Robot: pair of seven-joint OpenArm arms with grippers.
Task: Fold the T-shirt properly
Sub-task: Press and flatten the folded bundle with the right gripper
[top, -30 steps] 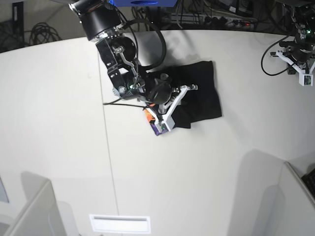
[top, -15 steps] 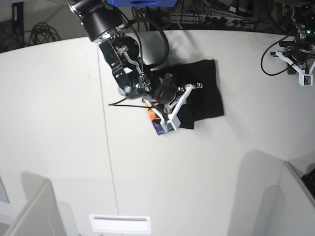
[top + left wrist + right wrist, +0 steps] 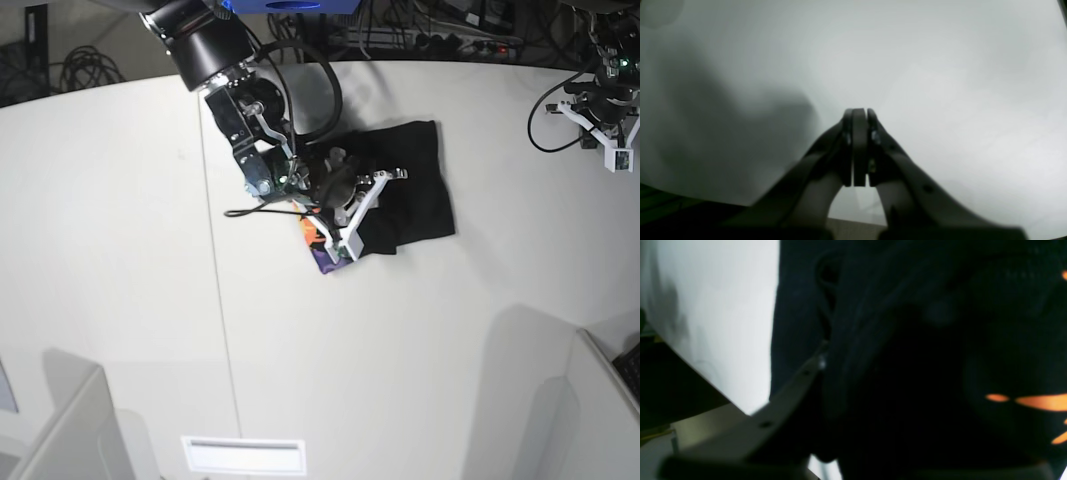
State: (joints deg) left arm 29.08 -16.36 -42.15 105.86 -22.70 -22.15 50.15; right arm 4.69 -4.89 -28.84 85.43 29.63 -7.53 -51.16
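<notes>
Base view: right gripper (image 3: 362, 212), fingers apparently parted, whether gripping cannot be told, lies over the folded T-shirt (image 3: 415, 190) mid-table (image 3: 420, 350), probably to settle a fold, while the left gripper (image 3: 859, 115), fingers pressed together, is parked clear.

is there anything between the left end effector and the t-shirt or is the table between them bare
Nothing visible stands between them. The left end effector hangs shut near the table's far corner, apart from the T-shirt, with only bare tabletop across the gap. The right end effector is already on the shirt.
</notes>
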